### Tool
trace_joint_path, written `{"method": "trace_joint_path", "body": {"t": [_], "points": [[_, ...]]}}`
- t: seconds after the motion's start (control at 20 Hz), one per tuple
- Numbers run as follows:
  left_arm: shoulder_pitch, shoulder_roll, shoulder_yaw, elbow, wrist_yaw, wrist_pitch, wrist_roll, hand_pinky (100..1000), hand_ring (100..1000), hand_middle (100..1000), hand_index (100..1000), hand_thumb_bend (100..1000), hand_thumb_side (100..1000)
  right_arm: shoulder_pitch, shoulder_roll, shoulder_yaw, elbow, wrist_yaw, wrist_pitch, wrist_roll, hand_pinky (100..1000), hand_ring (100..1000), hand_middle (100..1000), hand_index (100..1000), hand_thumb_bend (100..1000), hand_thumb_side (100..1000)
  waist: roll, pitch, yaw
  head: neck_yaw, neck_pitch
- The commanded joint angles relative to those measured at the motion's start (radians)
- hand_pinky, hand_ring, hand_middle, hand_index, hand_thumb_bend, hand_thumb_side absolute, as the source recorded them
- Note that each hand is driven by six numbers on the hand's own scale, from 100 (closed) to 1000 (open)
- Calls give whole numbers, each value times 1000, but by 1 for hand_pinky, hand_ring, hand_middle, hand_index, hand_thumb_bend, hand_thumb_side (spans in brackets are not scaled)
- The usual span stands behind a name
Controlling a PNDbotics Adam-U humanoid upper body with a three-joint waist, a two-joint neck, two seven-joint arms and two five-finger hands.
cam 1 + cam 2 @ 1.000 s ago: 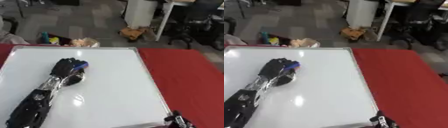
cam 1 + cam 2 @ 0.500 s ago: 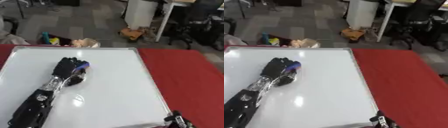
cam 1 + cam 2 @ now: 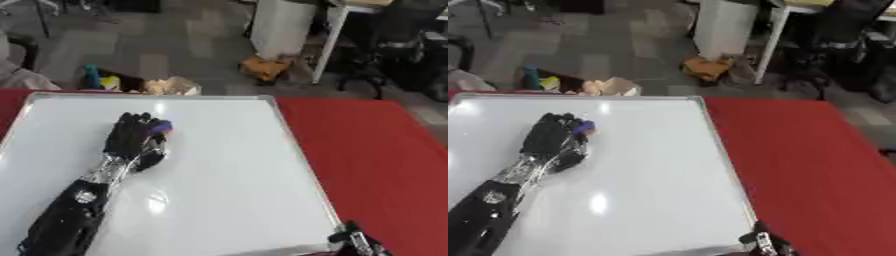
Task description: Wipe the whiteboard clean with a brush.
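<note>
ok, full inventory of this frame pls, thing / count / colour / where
whiteboard: 1, white with a silver frame, flat on the table, filling the left and middle of the view; no marks visible on it
brush: 1, only a blue-purple bit shows, under the left hand's fingers on the upper left part of the board
tablecloth: 1, red, covers the table right of the board, also shows at the far left corner
floor clutter beyond the table: white cabinet, brown bundle, tan bag, teal bottle, dark office chair
left hand: black, fingers curled over the brush, forearm coming in from the lower left
right hand: only a dark and silver part shows at the bottom edge by the board's near right corner
</note>
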Motion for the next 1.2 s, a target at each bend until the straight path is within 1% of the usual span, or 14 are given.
{"method": "trace_joint_path", "body": {"t": [0.05,0.55,0.8,0.9,1.05,1.1,1.15,1.2], "points": [[51,70,16,82,-1,31,-11,889,802,797,889,100,649,0,-12,-3,-15,-1,1,-1,421,353,152,552,100,849,0,1,9,-6,-13],[95,169,51,93,61,97,-10,895,798,798,885,100,632,3,-12,-8,-14,2,1,-6,421,352,152,552,100,851,3,0,23,-15,-15],[111,184,53,95,89,107,-10,894,799,797,886,100,656,1,-12,-8,-13,2,0,-5,421,352,152,552,100,851,3,0,29,-17,-16],[114,183,52,95,95,105,-12,893,801,797,886,100,683,2,-12,-8,-13,2,0,-5,421,352,152,552,100,850,2,-1,28,-17,-16],[117,177,48,91,103,96,-14,891,803,796,889,100,778,3,-12,-9,-14,3,1,-6,421,352,152,552,100,850,2,-1,26,-17,-16],[118,175,46,88,105,92,-14,891,803,796,889,100,778,3,-12,-9,-14,3,1,-6,421,352,152,552,100,850,2,-1,25,-17,-16],[118,172,44,84,106,87,-14,889,804,795,891,100,824,3,-12,-9,-14,3,1,-5,421,352,152,552,100,850,2,-2,25,-17,-16],[118,168,40,78,108,80,-14,888,804,794,891,100,843,3,-12,-9,-14,3,1,-5,421,352,152,552,100,850,2,-2,24,-17,-16]]}}
